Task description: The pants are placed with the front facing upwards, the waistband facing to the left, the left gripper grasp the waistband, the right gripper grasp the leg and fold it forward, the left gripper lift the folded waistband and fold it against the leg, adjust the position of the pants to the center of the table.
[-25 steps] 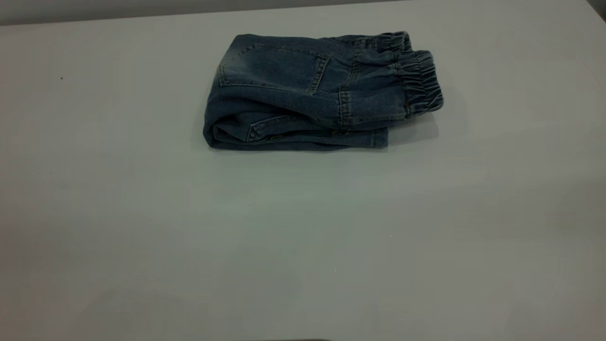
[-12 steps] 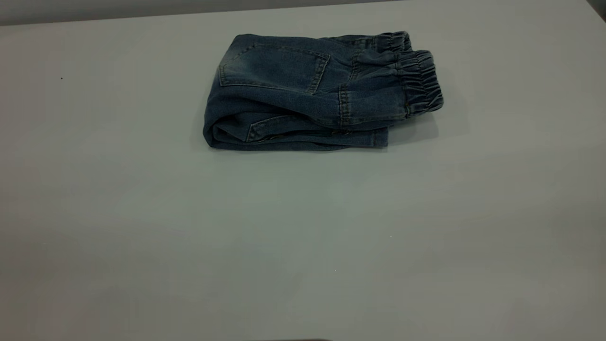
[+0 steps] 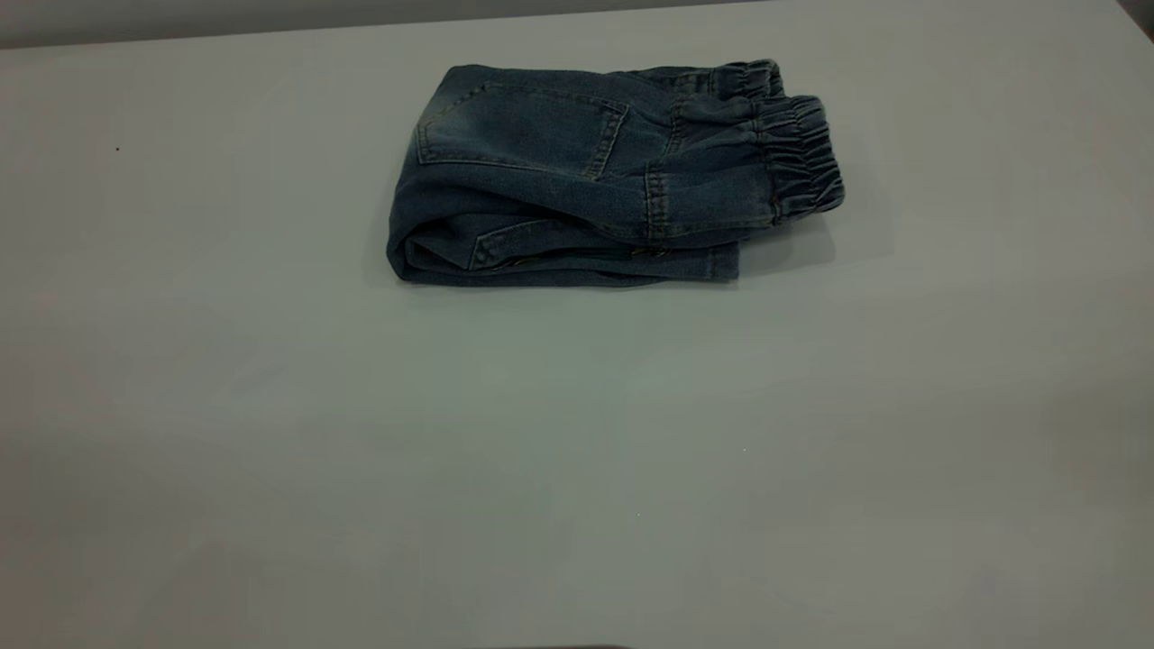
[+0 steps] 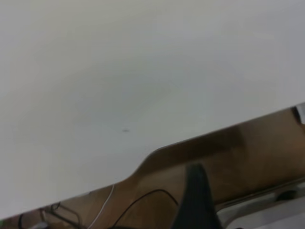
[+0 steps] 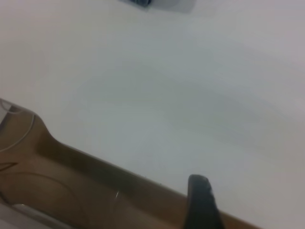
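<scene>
Pants position: the pants [image 3: 595,176] are lying folded on the table [image 3: 577,433], toward its far edge and near the middle of its width in the exterior view, well apart from both arms.

Pants direction: the bundle's long axis is running side to side across the table; the waistband [image 3: 798,153] is pointing to the exterior view's right, and the rounded fold is sitting at the left end.

Pants look: small blue denim, folded into a thick stack of layers, with tan stitching, a patch pocket facing up and a paler faded area near the pocket's left corner. The waistband is a ruched, gathered band of darker denim, sticking out slightly past the layers beneath it.

Left gripper: the left gripper [image 4: 196,200] is showing only one dark fingertip in its wrist view, over the table's near edge; whether it is released or clenched cannot be told.

Right gripper: the right gripper [image 5: 202,202] is likewise showing one dark fingertip by the table's edge; its grip cannot be told. A blue corner of the pants [image 5: 141,2] is just peeking in far off.
</scene>
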Robot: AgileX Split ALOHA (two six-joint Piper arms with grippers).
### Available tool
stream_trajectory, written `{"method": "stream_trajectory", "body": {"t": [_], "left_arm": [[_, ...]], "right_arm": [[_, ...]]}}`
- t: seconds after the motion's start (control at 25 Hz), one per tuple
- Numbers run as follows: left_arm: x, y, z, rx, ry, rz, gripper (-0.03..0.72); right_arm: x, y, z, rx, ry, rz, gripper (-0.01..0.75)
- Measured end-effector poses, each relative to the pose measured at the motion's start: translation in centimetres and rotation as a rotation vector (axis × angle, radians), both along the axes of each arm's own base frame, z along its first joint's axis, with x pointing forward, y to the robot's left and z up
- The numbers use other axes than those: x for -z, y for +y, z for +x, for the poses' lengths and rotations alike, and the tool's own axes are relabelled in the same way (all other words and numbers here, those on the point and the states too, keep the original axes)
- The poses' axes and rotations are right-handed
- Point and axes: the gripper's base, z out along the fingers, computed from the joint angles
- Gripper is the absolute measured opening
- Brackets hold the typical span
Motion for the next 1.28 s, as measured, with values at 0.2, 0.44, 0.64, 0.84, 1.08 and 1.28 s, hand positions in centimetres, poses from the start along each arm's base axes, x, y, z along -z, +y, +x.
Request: {"method": "stream_trajectory", "body": {"t": [0.2, 0.44, 0.64, 0.84, 1.08, 1.28], "left_arm": [[0.0, 0.2, 0.1, -0.027, -0.001, 0.011, 0.496], [0.0, 0.3, 0.1, -0.029, -0.001, 0.012, 0.496], [0.1, 0.3, 0.1, -0.030, 0.000, 0.013, 0.496], [0.1, 0.6, 0.1, -0.113, 0.001, 0.013, 0.496], [0.0, 1.0, -0.4, -0.225, -0.036, 0.008, 0.496], [-0.3, 1.0, -2.1, -0.231, -0.148, -0.006, 0.496]], "right_arm": [[0.0, 0.0, 0.0, 0.000, -0.001, 0.000, 0.403], [0.0, 0.0, 0.0, -0.001, -0.001, 0.000, 0.403], [0.0, -0.1, 0.0, 0.023, -0.001, 0.001, 0.403], [-0.1, -0.7, -0.1, 0.225, -0.019, 0.007, 0.403], [-0.3, -1.3, -2.1, 0.388, -0.165, 0.045, 0.403], [-0.3, -1.4, -3.2, 0.389, -0.237, 0.065, 0.403]]}}
